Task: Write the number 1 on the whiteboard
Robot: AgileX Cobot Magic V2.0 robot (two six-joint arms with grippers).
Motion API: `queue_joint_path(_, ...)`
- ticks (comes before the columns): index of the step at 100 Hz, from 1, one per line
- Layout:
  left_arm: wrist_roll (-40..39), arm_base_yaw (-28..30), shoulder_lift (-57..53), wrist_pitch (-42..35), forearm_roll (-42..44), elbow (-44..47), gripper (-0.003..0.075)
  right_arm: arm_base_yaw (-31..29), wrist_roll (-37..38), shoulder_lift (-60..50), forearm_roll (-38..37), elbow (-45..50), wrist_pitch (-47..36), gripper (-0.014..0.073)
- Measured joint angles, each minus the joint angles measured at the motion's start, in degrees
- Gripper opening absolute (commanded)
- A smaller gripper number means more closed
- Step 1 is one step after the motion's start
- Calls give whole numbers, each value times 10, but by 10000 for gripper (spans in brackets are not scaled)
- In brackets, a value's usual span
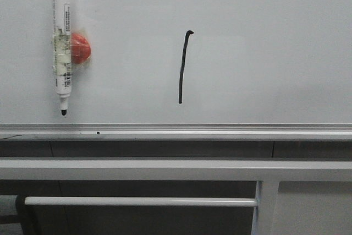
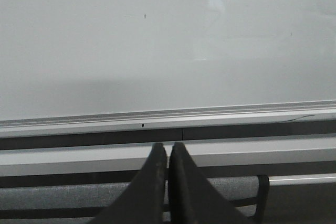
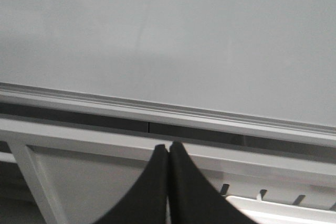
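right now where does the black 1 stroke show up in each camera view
Front view: the number 1 sits mid-board, right of the hanging marker pen.
Left wrist view: not in it; only bare whiteboard.
Right wrist view: not in it.
Shared landmark: the silver lower rail.

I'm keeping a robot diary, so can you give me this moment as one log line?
thin black marker stroke, number 1: drawn | large white glossy whiteboard: marked | white marker pen: hangs on board | both jaws: shut, empty
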Motion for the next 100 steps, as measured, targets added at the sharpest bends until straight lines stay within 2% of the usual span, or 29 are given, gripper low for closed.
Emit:
queue_joint_path(43,0,0,0,0,0,0,-20,-54,0,0,-1,0,1,-64)
queue_joint_path(100,0,0,0,0,0,0,-20,-55,0,0,-2,0,1,-64)
